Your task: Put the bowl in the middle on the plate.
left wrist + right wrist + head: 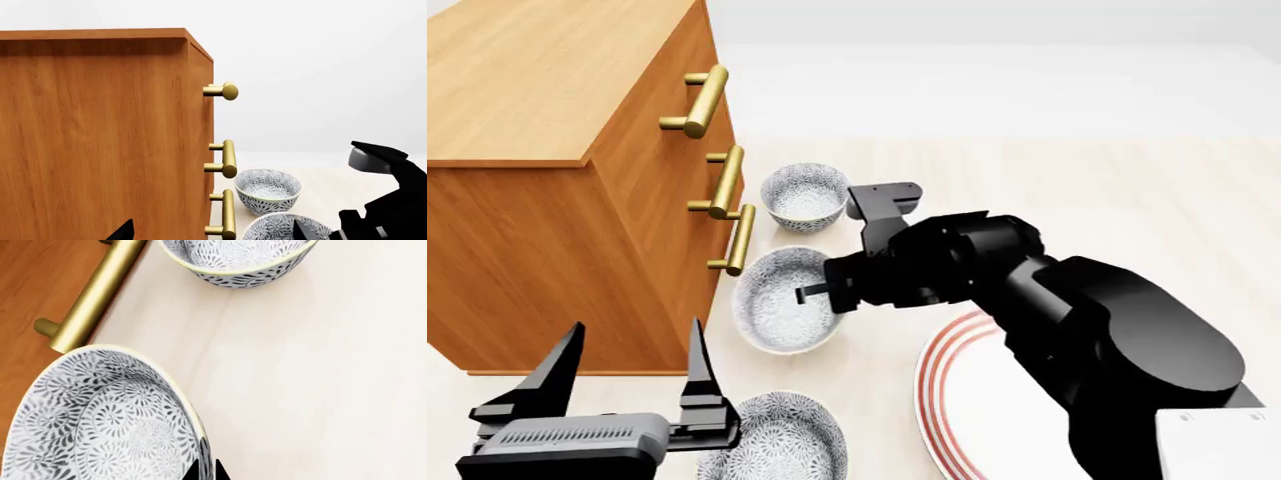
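Nearest the robot, the left claw point(627, 400) hangs idle at about seven o'clock in the head view, its fingers spread apart and holding nothing, likely parked so the other arm can work. Just beside it sits the near bowl point(777, 440), and at five o'clock lies the plate point(941, 400), one only, partly hidden under the right arm. Farther out, the bowl point(781, 300), middle of a row of three, is held tilted, lifted off the tabletop point(1121, 180), close against the wooden cabinet point(547, 180). The right claw point(814, 292) reaches over its rim; one finger appears inside and one outside the wall, closed in a rim pinch. The far bowl point(805, 195) stands beyond at twelve o'clock. Three brass handles point(701, 100) line the cabinet front.
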Available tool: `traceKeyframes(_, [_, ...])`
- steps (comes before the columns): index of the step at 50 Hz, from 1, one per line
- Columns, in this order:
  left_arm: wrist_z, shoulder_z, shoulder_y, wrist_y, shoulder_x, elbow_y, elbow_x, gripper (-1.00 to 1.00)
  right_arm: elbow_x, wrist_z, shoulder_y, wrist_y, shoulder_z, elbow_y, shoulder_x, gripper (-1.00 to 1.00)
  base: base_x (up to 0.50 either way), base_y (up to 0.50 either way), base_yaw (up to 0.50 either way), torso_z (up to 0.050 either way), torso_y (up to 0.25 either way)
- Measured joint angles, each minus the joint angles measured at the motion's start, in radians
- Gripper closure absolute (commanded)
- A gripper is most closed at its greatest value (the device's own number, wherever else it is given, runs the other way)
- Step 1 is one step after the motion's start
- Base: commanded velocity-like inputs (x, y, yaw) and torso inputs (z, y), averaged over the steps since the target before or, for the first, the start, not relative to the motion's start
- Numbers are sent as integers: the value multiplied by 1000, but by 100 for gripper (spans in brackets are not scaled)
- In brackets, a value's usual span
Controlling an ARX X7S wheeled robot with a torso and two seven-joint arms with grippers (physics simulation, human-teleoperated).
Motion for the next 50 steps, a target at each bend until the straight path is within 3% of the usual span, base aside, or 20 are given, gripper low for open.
traceKeyframes(32, [-13, 12, -5, -9, -6, 12, -2, -100, -52, -82, 209, 116, -34, 108, 8, 100, 0, 0, 0, 0, 0])
traceKeyframes(50, [-20, 22, -7, -12, -10, 14, 3, -100, 56, 96, 291, 184, 67, -214, 299, 100, 0, 0, 0, 0, 0])
